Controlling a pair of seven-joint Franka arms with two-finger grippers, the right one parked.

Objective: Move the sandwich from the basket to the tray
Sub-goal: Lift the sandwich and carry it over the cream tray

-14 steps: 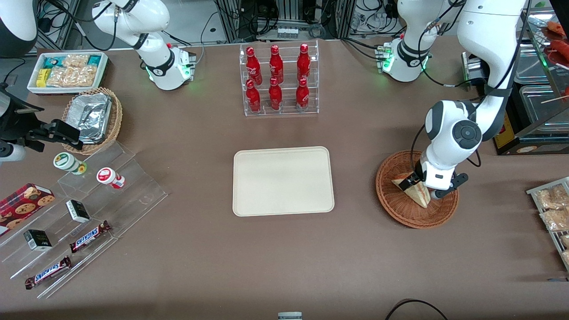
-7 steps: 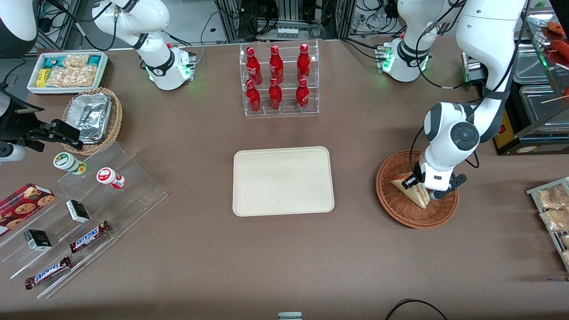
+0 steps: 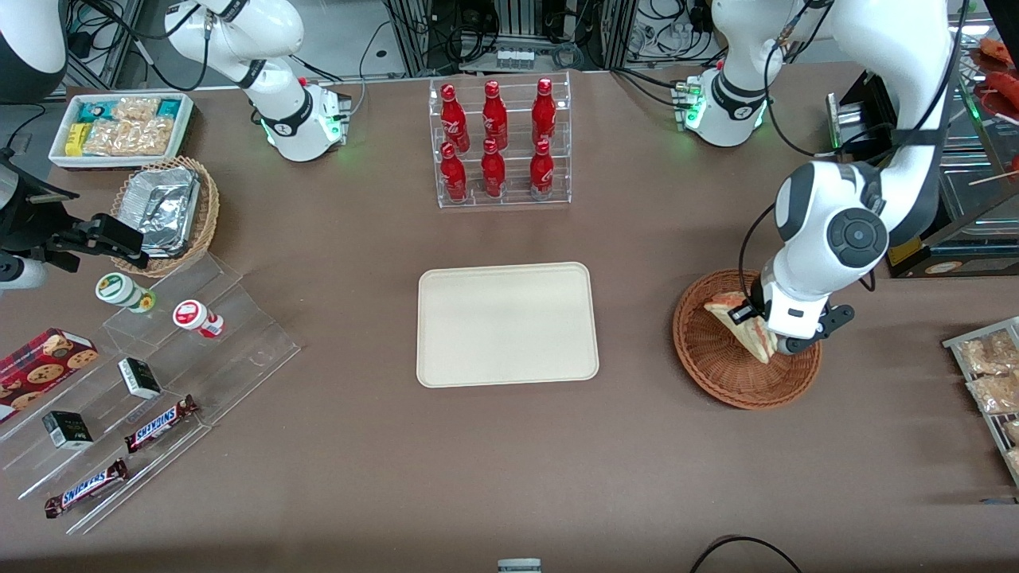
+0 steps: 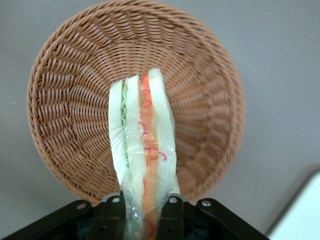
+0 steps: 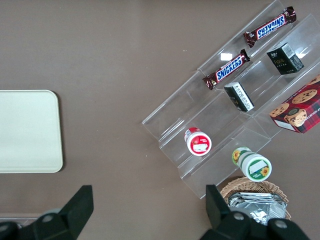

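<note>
Above the basket, the sandwich is held tight by the gripper, its long side pointing out from the fingers. The tray is found sideways, toward the parked arm.

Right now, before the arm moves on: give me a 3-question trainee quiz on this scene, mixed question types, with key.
1. True or false: the sandwich lies flat on the tray.
2. What does the gripper hold, and over what does it hang?
3. Multiple choice: how many red bottles stand in the clear rack? A) four B) six C) eight

Key
1. False. The tray carries nothing; the sandwich is clamped in the jaws over the basket.
2. The sandwich, gripped at one end with its filling edge showing in the wrist view; it hangs over the reddish-brown basket.
3. B, six.
</note>
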